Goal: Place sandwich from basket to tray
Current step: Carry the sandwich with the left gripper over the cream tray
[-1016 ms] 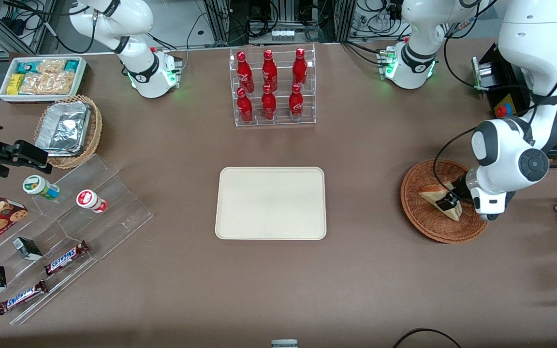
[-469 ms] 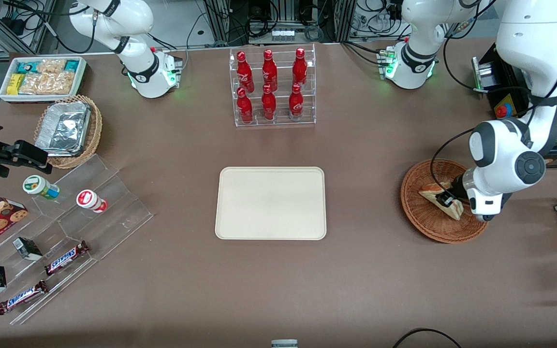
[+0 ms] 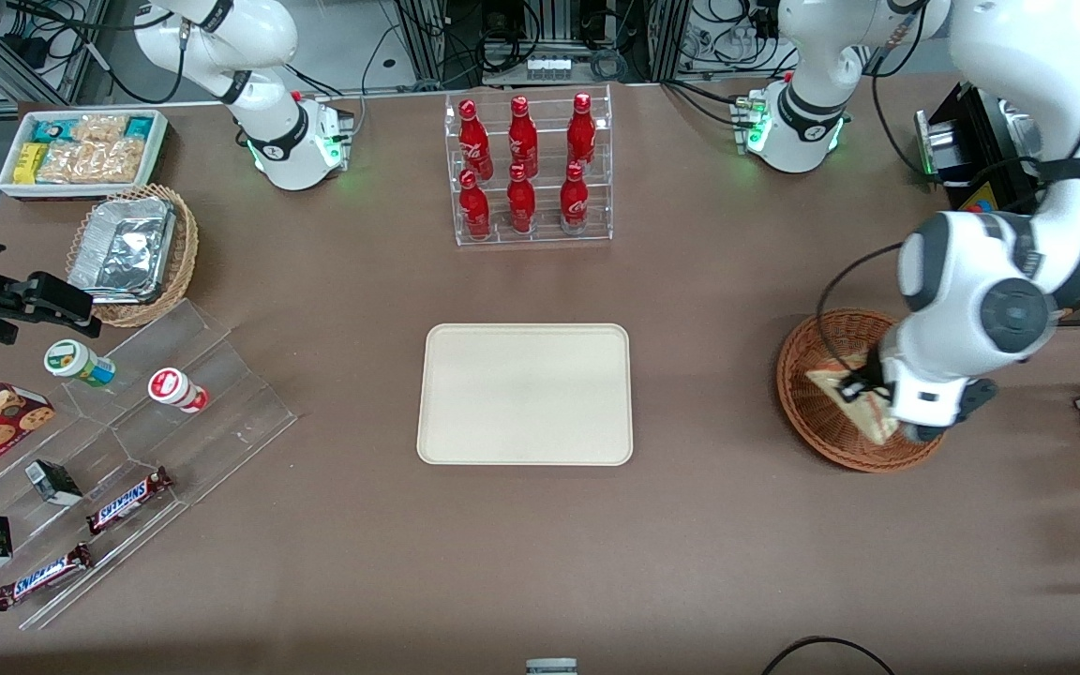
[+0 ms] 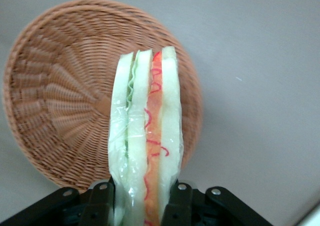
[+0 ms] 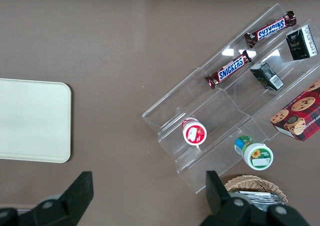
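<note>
Brown table (image 3: 690, 525) | gripper (image 4: 142, 206) clamps sandwich (image 4: 146, 136) above basket (image 4: 55, 110)

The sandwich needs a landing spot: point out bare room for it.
The flat cream-beige tray lies wholly bare, brown tabletop open around it up to the reddish-brown wicker basket. Over that basket the gripper clamps the plastic-wrapped white-bread sandwich. The clear bottle rack is crowded.
</note>
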